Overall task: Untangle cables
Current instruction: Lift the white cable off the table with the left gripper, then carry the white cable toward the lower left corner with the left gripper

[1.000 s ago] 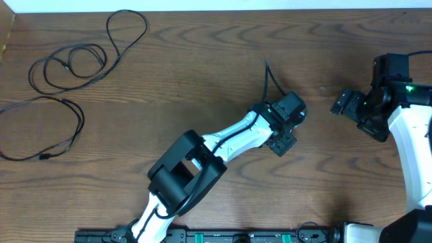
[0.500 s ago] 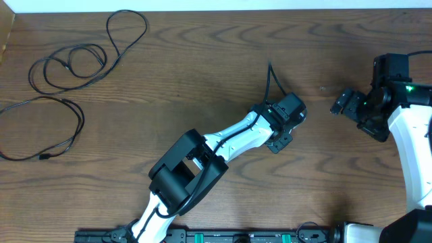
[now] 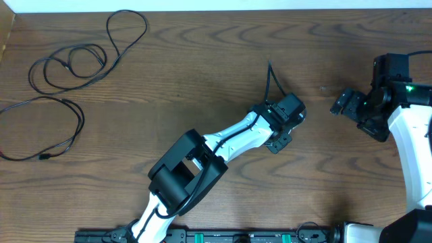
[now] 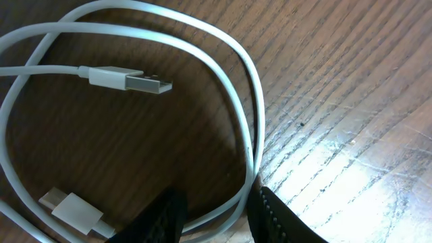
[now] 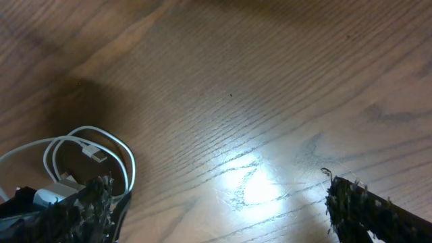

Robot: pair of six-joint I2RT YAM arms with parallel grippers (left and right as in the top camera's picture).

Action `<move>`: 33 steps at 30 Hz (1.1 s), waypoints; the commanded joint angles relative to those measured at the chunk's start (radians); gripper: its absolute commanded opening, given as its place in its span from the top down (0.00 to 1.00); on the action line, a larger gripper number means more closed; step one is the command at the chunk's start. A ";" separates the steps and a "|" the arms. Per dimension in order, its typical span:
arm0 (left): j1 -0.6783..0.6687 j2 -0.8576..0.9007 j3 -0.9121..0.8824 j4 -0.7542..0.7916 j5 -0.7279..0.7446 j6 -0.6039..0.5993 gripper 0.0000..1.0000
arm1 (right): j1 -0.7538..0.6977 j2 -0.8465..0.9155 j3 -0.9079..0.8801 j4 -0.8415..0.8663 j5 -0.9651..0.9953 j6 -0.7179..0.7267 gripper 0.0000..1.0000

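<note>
The white cable lies in a loose coil on the wooden table, its USB plug inside the loop and a second plug at the lower left. My left gripper is down on the coil. Its jaws are partly closed around two white strands, with a gap still showing beside the left finger. From overhead the left gripper covers that coil. Two black cables lie in loops at the far left. My right gripper hangs wide open and holds nothing. The white cable is off to its left.
A thin black wire rises from the left wrist. The table's back edge runs along the top, and the arm bases sit along the front edge.
The left jaws have narrowed around the white strands and the left wrist has shifted slightly. The right arm has not moved.
</note>
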 commanded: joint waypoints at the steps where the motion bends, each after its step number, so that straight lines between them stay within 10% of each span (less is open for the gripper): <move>1: -0.002 0.037 -0.065 -0.024 0.000 0.006 0.68 | -0.006 -0.014 0.003 0.000 0.004 -0.008 0.01; 8: -0.002 0.036 -0.066 -0.025 0.000 0.006 0.92 | -0.006 -0.014 0.003 0.000 0.004 -0.008 0.01; 22: 0.053 -0.227 -0.007 -0.079 0.000 -0.178 0.92 | -0.006 -0.014 0.003 0.000 0.004 -0.008 0.01; 33: 0.342 -0.614 -0.007 -0.171 0.000 -0.362 0.92 | -0.006 -0.014 0.003 0.000 0.004 -0.008 0.01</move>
